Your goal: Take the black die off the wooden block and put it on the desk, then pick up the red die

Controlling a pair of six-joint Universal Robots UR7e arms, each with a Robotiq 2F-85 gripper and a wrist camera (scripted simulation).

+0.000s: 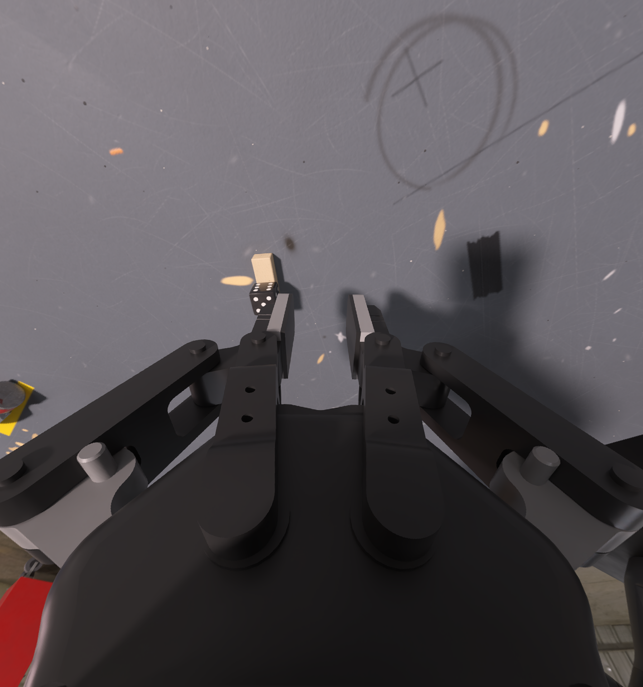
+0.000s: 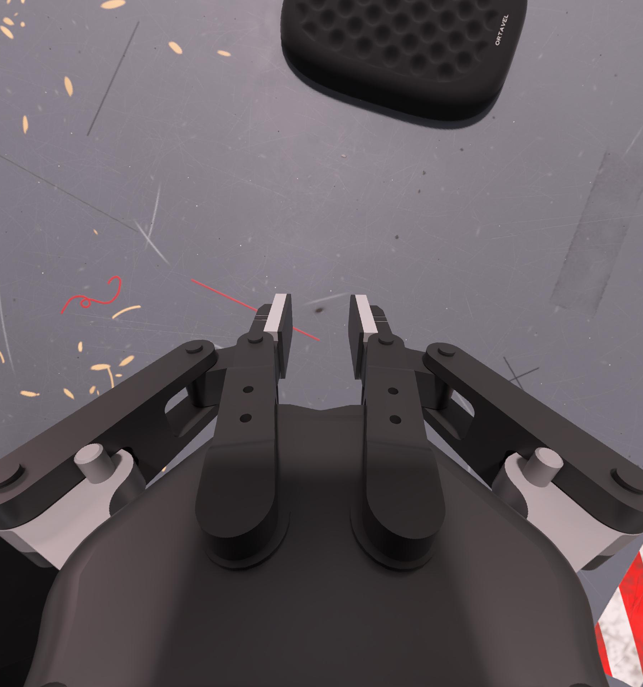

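A small pale wooden block (image 1: 263, 268) stands on the grey desk (image 1: 163, 186). The black die (image 1: 263, 297) with white pips shows directly against the block's near side; I cannot tell whether it rests on the block or on the desk. My left gripper (image 1: 320, 301) is open and empty above the desk, and its left fingertip (image 1: 281, 308) is just right of the die. My right gripper (image 2: 320, 303) is open and empty over bare desk (image 2: 312, 204). No red die is in either view.
A crushed can (image 1: 0, 401) lies on yellow tape at the left edge. A black tape strip (image 1: 484, 264) and a drawn circle with a cross (image 1: 442, 96) mark the desk. A black dimpled pad (image 2: 402, 55) lies ahead of the right gripper; red-and-white striped tape (image 2: 636, 613) is at lower right.
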